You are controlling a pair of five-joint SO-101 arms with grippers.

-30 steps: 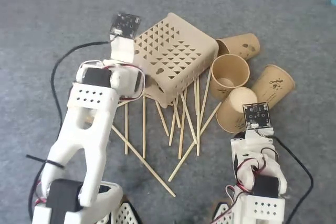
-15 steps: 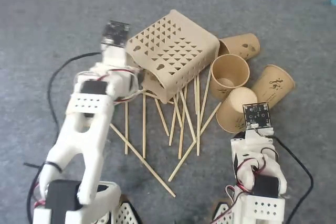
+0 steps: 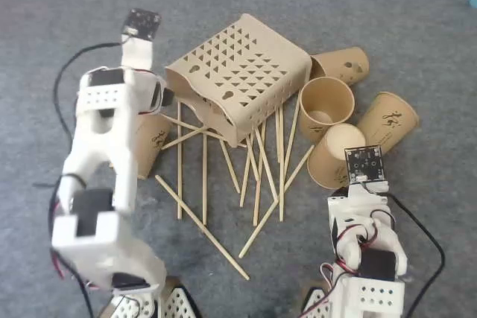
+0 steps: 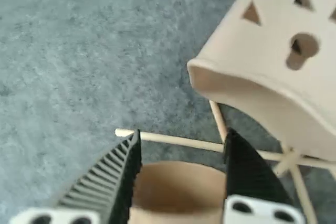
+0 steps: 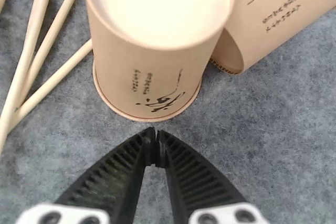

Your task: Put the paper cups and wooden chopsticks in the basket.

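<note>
Basket (image 3: 242,72) lay tipped over on the grey tabletop (image 3: 417,35), with wooden chopsticks (image 3: 257,176) fanned out from under it. Four paper cups (image 3: 326,108) clustered just beside the basket, on the side away from the left arm. The left claw (image 4: 182,135) hovered open above a fifth cup (image 4: 176,190) near the basket's corner. The right claw (image 5: 156,148), pressed closed and empty, sat just short of an upturned cup (image 5: 157,40) in that cluster.
</note>
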